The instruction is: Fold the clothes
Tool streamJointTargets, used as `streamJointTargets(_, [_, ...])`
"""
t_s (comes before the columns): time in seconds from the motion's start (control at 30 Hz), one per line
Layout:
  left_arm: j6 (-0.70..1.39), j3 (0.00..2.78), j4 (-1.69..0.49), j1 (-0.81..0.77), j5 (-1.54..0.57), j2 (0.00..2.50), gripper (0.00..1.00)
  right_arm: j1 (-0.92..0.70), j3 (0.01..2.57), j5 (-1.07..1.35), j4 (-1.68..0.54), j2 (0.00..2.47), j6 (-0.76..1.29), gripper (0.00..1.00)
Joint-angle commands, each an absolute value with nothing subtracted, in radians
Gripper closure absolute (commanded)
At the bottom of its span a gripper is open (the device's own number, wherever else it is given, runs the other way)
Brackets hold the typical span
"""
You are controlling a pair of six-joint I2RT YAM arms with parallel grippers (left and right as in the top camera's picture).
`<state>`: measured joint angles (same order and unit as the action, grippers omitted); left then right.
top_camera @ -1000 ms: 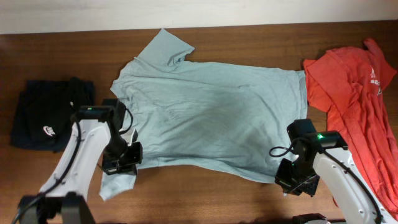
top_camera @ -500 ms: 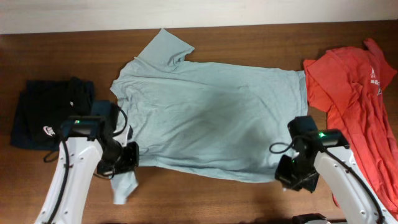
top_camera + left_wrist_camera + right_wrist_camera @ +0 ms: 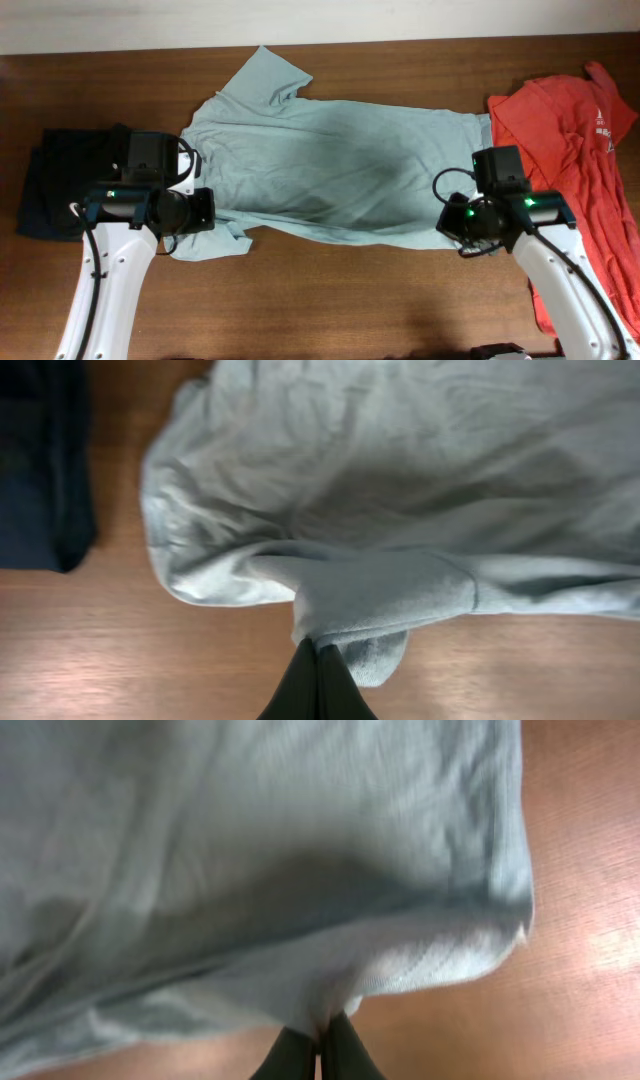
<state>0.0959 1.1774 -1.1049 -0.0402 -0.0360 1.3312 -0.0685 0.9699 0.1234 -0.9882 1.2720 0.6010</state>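
The pale grey-blue T-shirt [image 3: 340, 165] lies spread across the middle of the table, one sleeve pointing to the far edge. My left gripper [image 3: 203, 212] is shut on its near-left sleeve and corner, and the cloth [image 3: 370, 590] bunches just above the fingertips of that gripper [image 3: 318, 648]. At the near-right hem corner my right gripper [image 3: 450, 220] is also shut on the fabric, with the hem [image 3: 440, 960] draping out from that gripper [image 3: 325, 1025]. The shirt's near edge is lifted and drawn in over its body.
A folded navy shirt [image 3: 70, 185] with a white logo lies at the left, also in the left wrist view [image 3: 40, 460]. An orange-red shirt [image 3: 575, 150] sprawls at the right edge. Bare wooden table [image 3: 340, 300] runs along the near side.
Both grippers have moved away from the near edge toward the far side, carrying the grey-blue shirt's near hem with them. The dangling left sleeve has been pulled up off the table's front.
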Motion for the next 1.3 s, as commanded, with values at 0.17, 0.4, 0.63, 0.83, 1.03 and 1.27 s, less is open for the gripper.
streamJointTargets(0.17, [-0.002, 1.195, -1.055, -0.043, 0.08, 1.342, 1.0, 0.023, 0.986, 0.01, -0.842, 1.396, 0.611, 0.96])
streamJointTargets(0.4, [-0.049, 1.195, -1.002, -0.043, 0.079, 1.415, 0.99, 0.093, 0.986, 0.015, -0.714, 1.406, 0.55, 0.96])
streamJointTargets(0.63, [-0.126, 1.195, -0.872, -0.043, 0.076, 1.498, 0.99, 0.092, 0.986, 0.022, -0.639, 1.409, 0.55, 0.96])
streamJointTargets(0.83, [-0.129, 1.195, -0.833, -0.043, 0.085, 1.548, 0.52, 0.092, 0.986, 0.021, -0.639, 1.434, 0.55, 0.41])
streamJointTargets(1.03, [-0.117, 1.195, -0.879, -0.043, 0.109, 1.548, 0.23, 0.092, 0.986, 0.021, -0.684, 1.433, 0.527, 0.2])
streamJointTargets(1.27, [-0.094, 1.173, -1.034, -0.043, -0.046, 1.549, 0.21, 0.092, 0.986, 0.021, -0.754, 1.433, 0.527, 0.16])
